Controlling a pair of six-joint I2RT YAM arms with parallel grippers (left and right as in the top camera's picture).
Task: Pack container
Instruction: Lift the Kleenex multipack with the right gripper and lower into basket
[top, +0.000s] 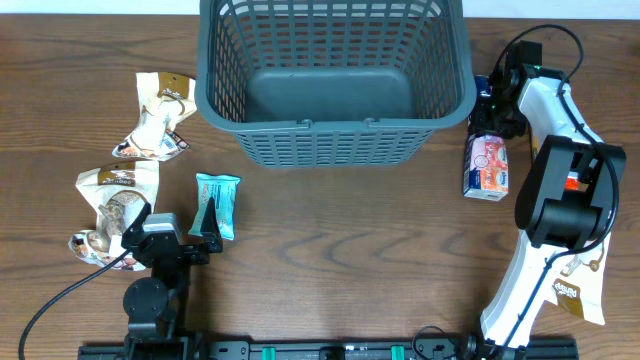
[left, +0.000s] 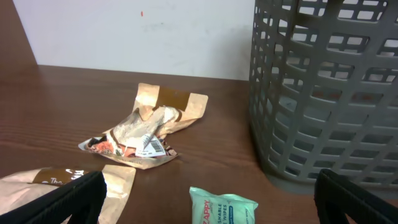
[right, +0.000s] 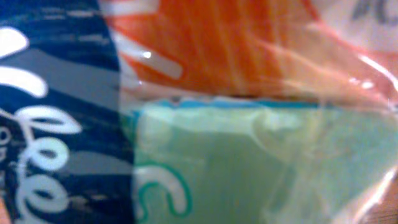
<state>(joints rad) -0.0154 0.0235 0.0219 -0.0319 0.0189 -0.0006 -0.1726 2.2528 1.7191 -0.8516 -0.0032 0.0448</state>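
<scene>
The container (top: 335, 125) is a large dark grey slotted basket at the back centre, and its floor is bare. It also shows in the left wrist view (left: 323, 93). My left gripper (top: 205, 228) is open wide, well above the near end of a teal wipes pack (top: 218, 195). In the left wrist view the pack (left: 221, 208) lies between the spread fingers (left: 211, 190). My right gripper (top: 492, 108) is down at the middle of a blue, orange and green packet (top: 486, 165) right of the basket. That packet (right: 236, 155) fills the right wrist view, hiding the fingers.
Two crumpled brown-and-white snack packets lie at the left, one farther back (top: 158, 115) (left: 146, 127) and one nearer (top: 115, 200) (left: 62, 183). A pale packet (top: 582, 292) lies at the front right beside the right arm's base.
</scene>
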